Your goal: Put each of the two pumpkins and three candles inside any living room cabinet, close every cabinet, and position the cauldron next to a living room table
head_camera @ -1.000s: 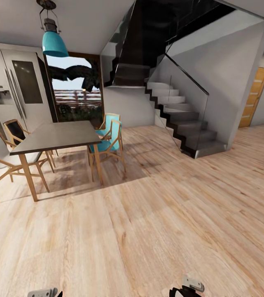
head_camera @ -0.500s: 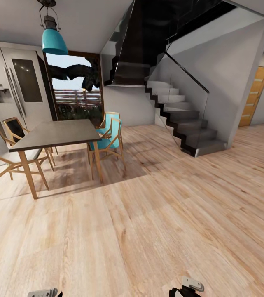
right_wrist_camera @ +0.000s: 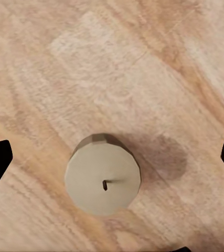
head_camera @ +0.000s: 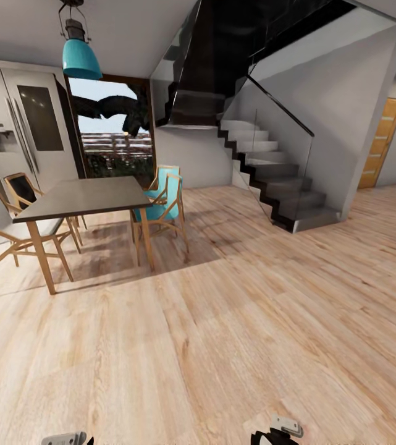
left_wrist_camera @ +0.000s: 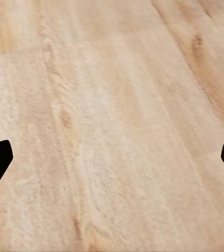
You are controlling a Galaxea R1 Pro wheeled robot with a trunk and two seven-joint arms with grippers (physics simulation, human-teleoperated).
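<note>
The right gripper (right_wrist_camera: 112,157) has its jaws wide apart, and a candle (right_wrist_camera: 103,181) (white, dark wick up) stands between them on the wooden floor (right_wrist_camera: 143,63), touching neither. The left gripper (left_wrist_camera: 112,157) is equally wide apart over bare floor.

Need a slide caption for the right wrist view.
White candle with dark wick seen end-on between wide-apart jaws, wood floor behind.

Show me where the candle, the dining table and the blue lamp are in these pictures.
candle (right_wrist_camera: 103,181): right wrist view, on its flat top beside the wick.
dining table (head_camera: 89,196): head view, on its dark top.
blue lamp (head_camera: 81,60): head view, on its turquoise shade.
</note>
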